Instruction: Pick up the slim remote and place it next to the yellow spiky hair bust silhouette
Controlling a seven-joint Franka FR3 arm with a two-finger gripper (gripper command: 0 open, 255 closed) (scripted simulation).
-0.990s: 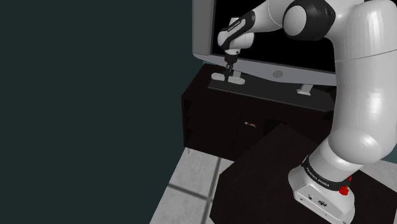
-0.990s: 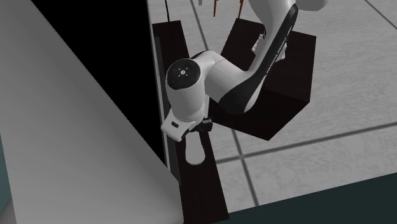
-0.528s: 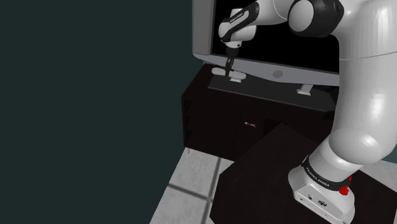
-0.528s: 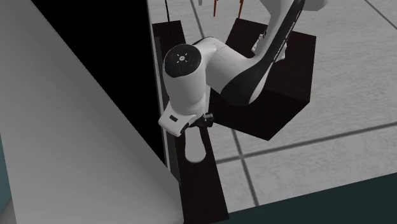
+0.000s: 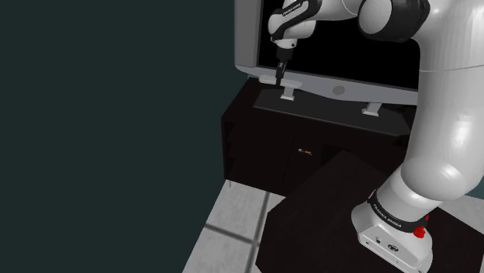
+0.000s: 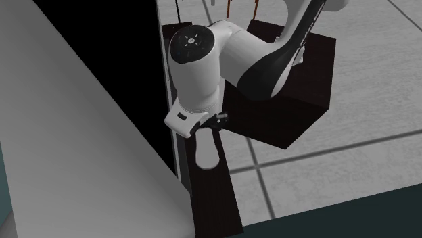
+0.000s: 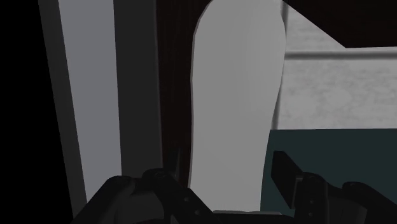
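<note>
the slim remote (image 7: 235, 95) is showing as a plain pale grey slab, long and narrow, with a rounded far end and no markings to be made out. it is sitting clasped about its middle between the black fingers (image 7: 283, 175) of the gripper (image 7: 227, 167), reaching straight out from them. in the shoulder view it is hanging just above the dark cabinet top (image 5: 326, 116), close before the screen's lower edge (image 5: 310, 81).
</note>
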